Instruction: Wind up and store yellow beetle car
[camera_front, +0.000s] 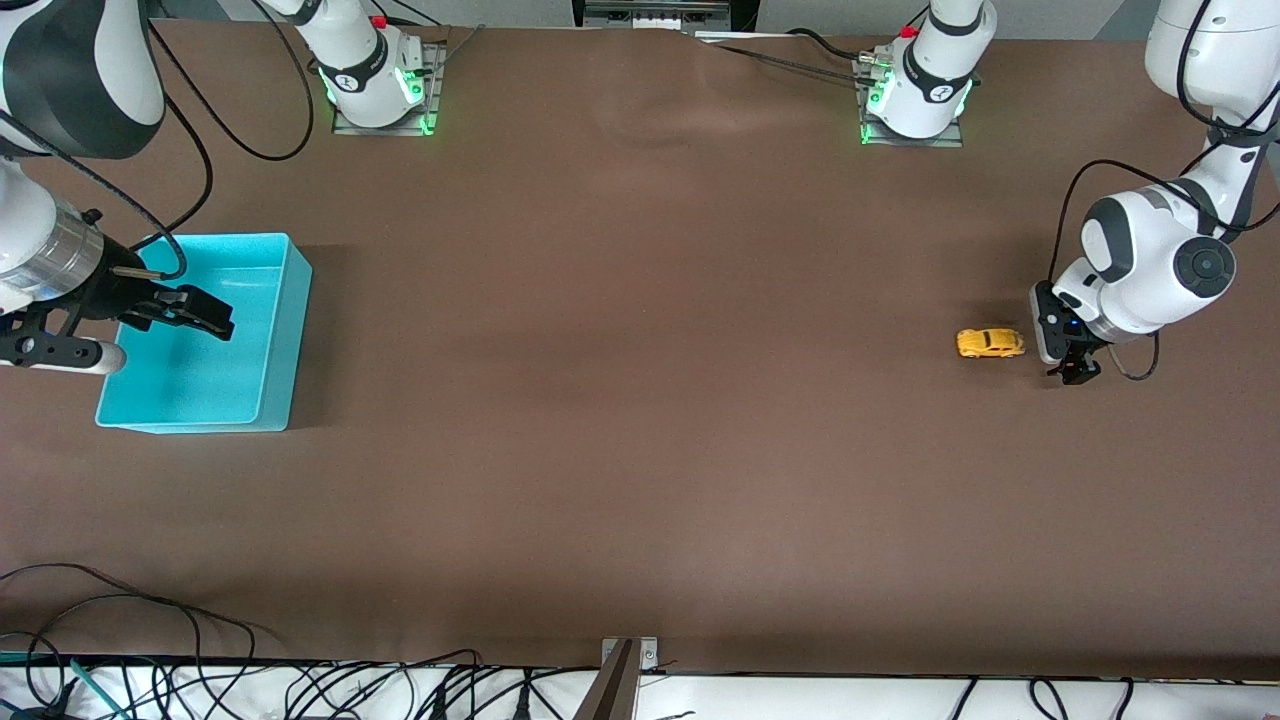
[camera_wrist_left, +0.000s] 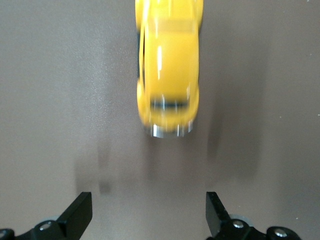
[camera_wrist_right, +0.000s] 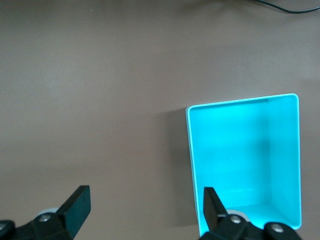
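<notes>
The yellow beetle car (camera_front: 990, 343) stands on the brown table toward the left arm's end. My left gripper (camera_front: 1075, 373) is low over the table right beside the car, open and empty. In the left wrist view the car (camera_wrist_left: 168, 70) is blurred and lies just ahead of the open fingers (camera_wrist_left: 80, 215). The turquoise bin (camera_front: 270, 330) sits toward the right arm's end. My right gripper (camera_front: 205, 315) hangs open and empty over the bin. In the right wrist view the bin (camera_wrist_right: 290, 160) is empty.
Both arm bases (camera_front: 375, 85) stand along the table's edge farthest from the front camera. Cables (camera_front: 300, 685) lie along the edge nearest the front camera. Bare brown table lies between the car and the bin.
</notes>
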